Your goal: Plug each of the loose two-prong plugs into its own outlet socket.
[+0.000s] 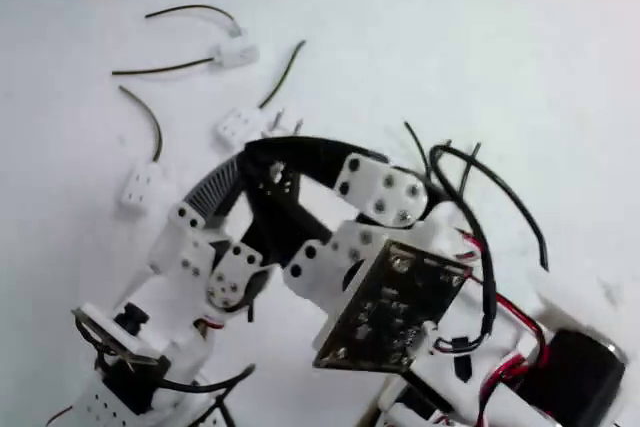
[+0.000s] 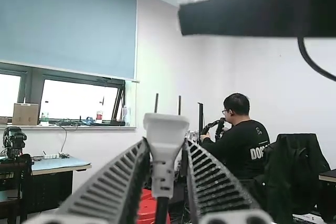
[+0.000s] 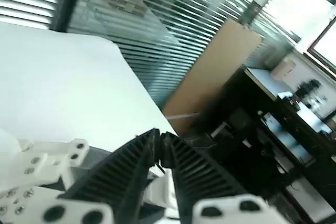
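Note:
My left gripper [image 2: 165,144] is shut on a white two-prong plug [image 2: 165,129]. Its prongs point away from the wrist and its cord runs back between the ribbed fingers [image 2: 118,182]. In the high view that gripper [image 1: 255,154] sits mid-table, with the plug's prongs [image 1: 285,125] just beyond a white socket block [image 1: 238,125]. A second socket block [image 1: 143,185] with a dark wire lies to the left. A joined white pair [image 1: 235,52] with wires lies farther back. My right gripper [image 3: 160,136] is shut, fingers pressed together, above the table.
Both arms cross over the table's front centre, with the right arm's camera board [image 1: 390,307] on top. Loose black cables [image 1: 480,187] loop to the right. The table's [image 1: 500,67] far right is bare white surface.

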Robot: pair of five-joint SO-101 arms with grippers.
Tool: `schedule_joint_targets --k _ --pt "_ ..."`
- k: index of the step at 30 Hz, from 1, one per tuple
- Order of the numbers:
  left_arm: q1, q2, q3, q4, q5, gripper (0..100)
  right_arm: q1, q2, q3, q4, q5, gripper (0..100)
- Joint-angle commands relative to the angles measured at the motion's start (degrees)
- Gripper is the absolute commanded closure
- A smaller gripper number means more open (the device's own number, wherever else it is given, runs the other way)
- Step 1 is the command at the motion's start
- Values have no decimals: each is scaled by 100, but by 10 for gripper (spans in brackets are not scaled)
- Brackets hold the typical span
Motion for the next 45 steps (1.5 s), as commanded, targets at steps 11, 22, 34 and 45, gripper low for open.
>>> schedule_joint_targets --k 11,22,34,45 --pt "-40 -66 -264 -88 44 977 1525 -4 1653 -1525 316 980" --pt "-40 -66 -264 -79 44 977 1622 -101 1618 -1525 571 980" --pt "-13 -66 -299 79 44 977 664 585 62 -1516 554 981" --pt "-40 -66 -308 79 44 977 1191 1789 -273 -1534 545 981"
